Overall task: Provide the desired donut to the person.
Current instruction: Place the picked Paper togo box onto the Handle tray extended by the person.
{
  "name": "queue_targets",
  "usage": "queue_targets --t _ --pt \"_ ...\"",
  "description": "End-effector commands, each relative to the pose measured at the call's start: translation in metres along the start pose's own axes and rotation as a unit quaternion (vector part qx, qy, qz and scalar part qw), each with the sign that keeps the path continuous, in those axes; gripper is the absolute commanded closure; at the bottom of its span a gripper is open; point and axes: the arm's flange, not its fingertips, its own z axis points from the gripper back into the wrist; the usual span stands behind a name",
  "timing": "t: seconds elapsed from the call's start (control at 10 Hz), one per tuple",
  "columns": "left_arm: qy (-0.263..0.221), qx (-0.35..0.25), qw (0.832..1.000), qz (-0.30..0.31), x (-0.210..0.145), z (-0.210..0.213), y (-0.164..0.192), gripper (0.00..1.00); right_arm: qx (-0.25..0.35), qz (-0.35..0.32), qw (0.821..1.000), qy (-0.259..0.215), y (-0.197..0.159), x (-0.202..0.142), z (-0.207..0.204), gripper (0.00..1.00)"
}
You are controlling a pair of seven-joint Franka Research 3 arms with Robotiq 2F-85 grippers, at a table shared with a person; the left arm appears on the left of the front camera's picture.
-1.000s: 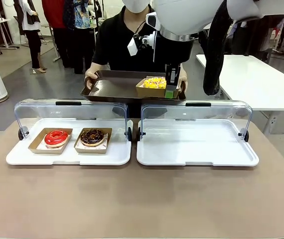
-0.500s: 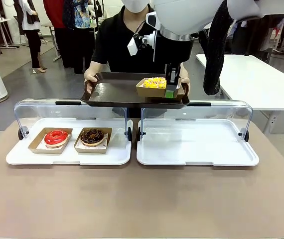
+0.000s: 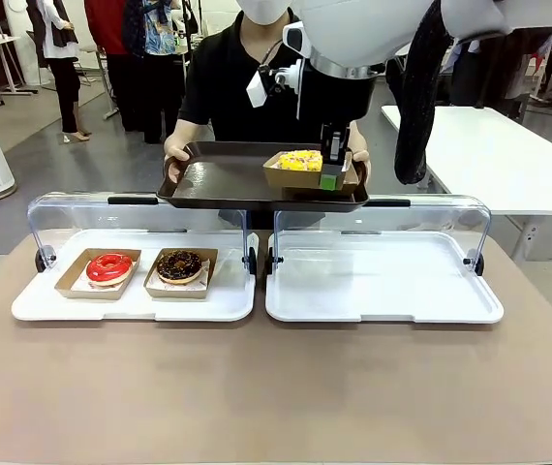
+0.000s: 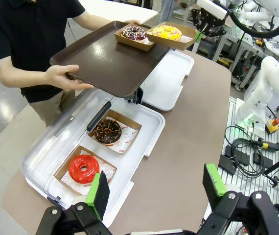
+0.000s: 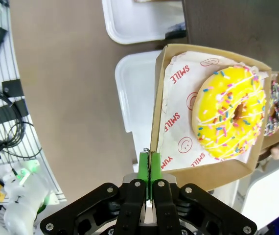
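The person (image 3: pixel 228 77) in a black shirt stands across the table holding a dark brown tray (image 3: pixel 218 179) in both hands. A yellow sprinkled donut (image 3: pixel 300 160) in a cardboard box (image 3: pixel 291 177) is held over the tray's right end. My right gripper (image 3: pixel 331 177) is shut on that box's near wall. In the right wrist view the pads (image 5: pixel 149 166) pinch the box's edge, with the yellow donut (image 5: pixel 232 115) just beyond. A dark sprinkled donut (image 4: pixel 133 33) sits boxed partly below it on the tray. My left gripper (image 4: pixel 155 185) hangs open high above the table.
A white display tray (image 3: pixel 131 305) with its clear lid (image 3: pixel 136 218) raised holds a red donut (image 3: pixel 109 267) and a chocolate donut (image 3: pixel 180 266) in boxes. The right display tray (image 3: pixel 383 281) has nothing on it. The near table surface (image 3: pixel 276 387) is bare.
The person has brought the brown tray slightly nearer and lower in the picture. My right gripper stays shut on the yellow donut's box in about the same place.
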Motion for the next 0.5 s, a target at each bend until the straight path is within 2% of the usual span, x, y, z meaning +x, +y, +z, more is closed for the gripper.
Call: queue_targets --t 0.0,0.2,0.4 --pt "-0.004 -0.003 1.000 0.001 0.000 0.002 -0.001 0.00 -0.033 0.007 0.999 -0.004 -0.014 0.034 0.011 0.98" --pt "-0.004 -0.003 1.000 0.001 0.000 0.002 -0.001 0.00 -0.043 0.020 0.998 -0.029 -0.036 0.069 0.013 0.98" --pt "-0.004 -0.003 1.000 0.001 0.000 0.002 -0.001 0.00 -0.038 0.032 0.998 -0.045 -0.053 0.096 -0.003 0.98"
